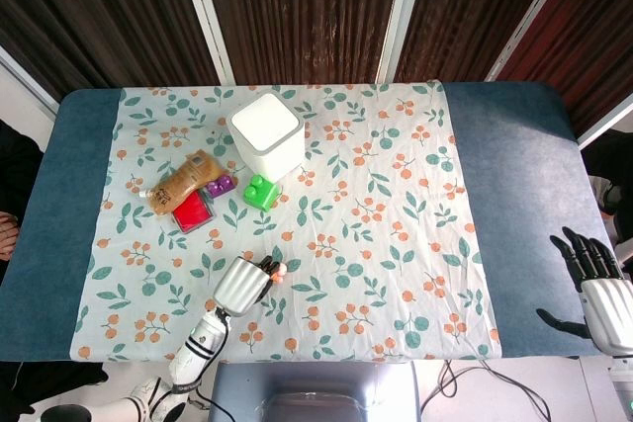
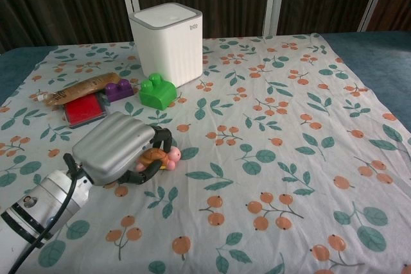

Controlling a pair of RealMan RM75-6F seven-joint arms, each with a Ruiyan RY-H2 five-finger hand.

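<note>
1. Head view showed your left hand low on the floral cloth covering the blue worktop, fingers curled around a small toy turtle whose pink head poked out just past them.
2. Up the cloth from that hand, well apart from it, you had a white bin, with a green block just in front of it.
3. Left of the green block lay a purple block, a red block and a tan pouch, all bunched close together.
4. Your right hand sat off the cloth at the far right edge of the worktop, fingers spread apart and holding nothing.
5. Chest view gave you the closer look: the left hand gripped the toy turtle, dark fingers wrapped under and over its brown shell, pink head facing right.
6. You could not tell from this view whether the turtle touched the cloth or sat slightly above it.
7. Behind the hand stood the green block, and past that the white bin.
8. The red block, purple block and tan pouch lay to the left; your right hand was out of this view.
</note>
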